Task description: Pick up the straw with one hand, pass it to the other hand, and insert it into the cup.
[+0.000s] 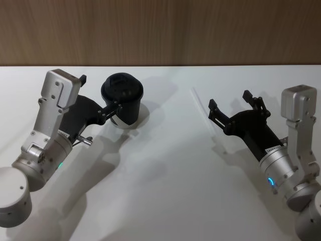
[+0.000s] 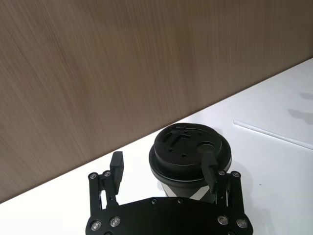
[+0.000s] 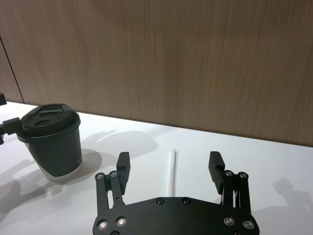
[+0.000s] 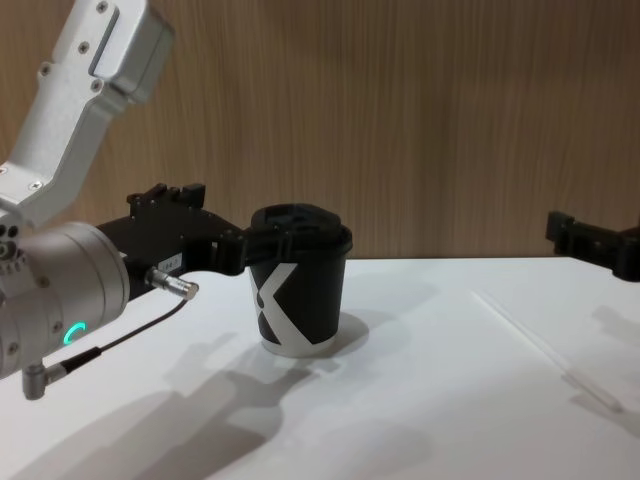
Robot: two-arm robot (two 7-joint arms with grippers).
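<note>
White straw (image 3: 171,171) flat on the table (image 1: 165,191), and both claws are wide open!

Right of centre in the head view, the straw lies just ahead of the right gripper (image 1: 230,103), and the right wrist view lines it up between those spread fingers. At upper left, the left gripper (image 1: 99,95) is at the black cup (image 1: 122,95) with its jaws spread. One finger (image 2: 209,169) sits against the lid's rim, the other clear of it. The cup stands upright, well apart from the straw.
</note>
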